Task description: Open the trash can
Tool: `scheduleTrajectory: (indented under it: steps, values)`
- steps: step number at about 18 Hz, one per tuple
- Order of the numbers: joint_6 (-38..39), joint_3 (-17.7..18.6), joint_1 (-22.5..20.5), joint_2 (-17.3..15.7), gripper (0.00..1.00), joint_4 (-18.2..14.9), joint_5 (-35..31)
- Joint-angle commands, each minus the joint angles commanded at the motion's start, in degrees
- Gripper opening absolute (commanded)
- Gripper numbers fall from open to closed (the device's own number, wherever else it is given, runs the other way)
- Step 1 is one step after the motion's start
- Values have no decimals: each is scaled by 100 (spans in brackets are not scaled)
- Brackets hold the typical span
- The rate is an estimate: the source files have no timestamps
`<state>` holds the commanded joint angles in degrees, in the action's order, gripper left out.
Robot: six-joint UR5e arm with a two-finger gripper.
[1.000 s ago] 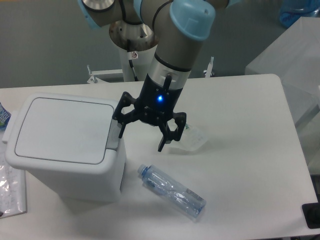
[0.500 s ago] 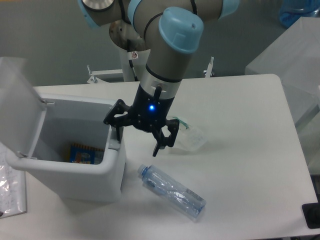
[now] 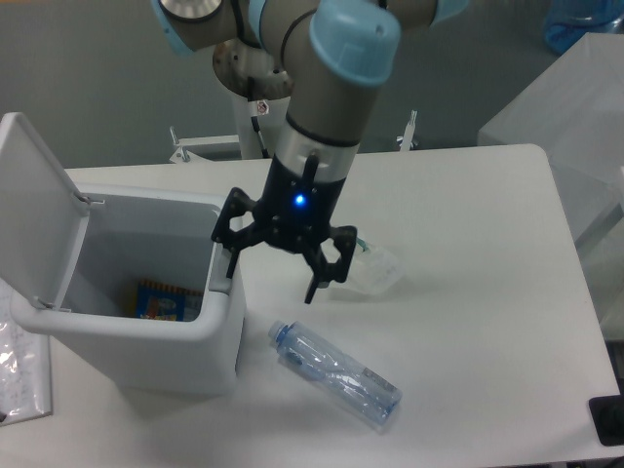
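Note:
The white trash can [image 3: 146, 336] stands at the table's left with its lid [image 3: 39, 210] swung up and back on the left side. Inside it lies a blue and orange packet [image 3: 168, 299]. My gripper [image 3: 273, 278] hangs open over the can's right rim, its left finger just above the grey push-button tab [image 3: 222, 283] and its right finger over the table. Nothing is held between the fingers.
A clear plastic bottle [image 3: 334, 372] lies on its side in front of the gripper. A crumpled clear plastic piece [image 3: 375, 268] lies to the gripper's right. A clear bag [image 3: 21, 366] sits at the left edge.
The lid was flat shut earlier and now stands fully open. The gripper was over the tab at the right rim and has since hardly moved.

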<state>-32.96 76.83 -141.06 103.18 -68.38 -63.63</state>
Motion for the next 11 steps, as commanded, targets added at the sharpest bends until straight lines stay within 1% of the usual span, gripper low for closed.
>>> scheduleTrajectory:
  steps: [3, 6, 11]
  values:
    - [-140, -124, -255, 53, 100, 35, 0]
    - [-518, -133, -404, 176, 100, 35, -17]
    - [-1106, -115, -878, 439, 100, 53, -61]
